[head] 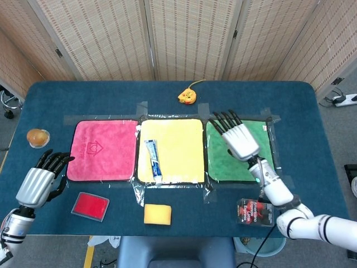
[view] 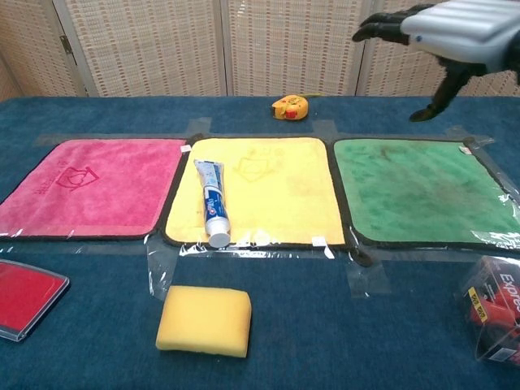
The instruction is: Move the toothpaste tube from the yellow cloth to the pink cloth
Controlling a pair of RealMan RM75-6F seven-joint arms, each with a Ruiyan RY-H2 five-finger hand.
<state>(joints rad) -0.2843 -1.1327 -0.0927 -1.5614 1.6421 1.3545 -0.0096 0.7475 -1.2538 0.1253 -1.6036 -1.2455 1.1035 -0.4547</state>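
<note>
Right hand (head: 239, 139) spread wide, holding nothing

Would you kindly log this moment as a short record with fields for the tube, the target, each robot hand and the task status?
toothpaste tube: lying on the yellow cloth, along its left edge, cap toward the near edge
pink cloth: bare
left robot hand: open, near the table's left edge
right robot hand: open, over the green cloth
status: tube not yet on the pink cloth
</note>
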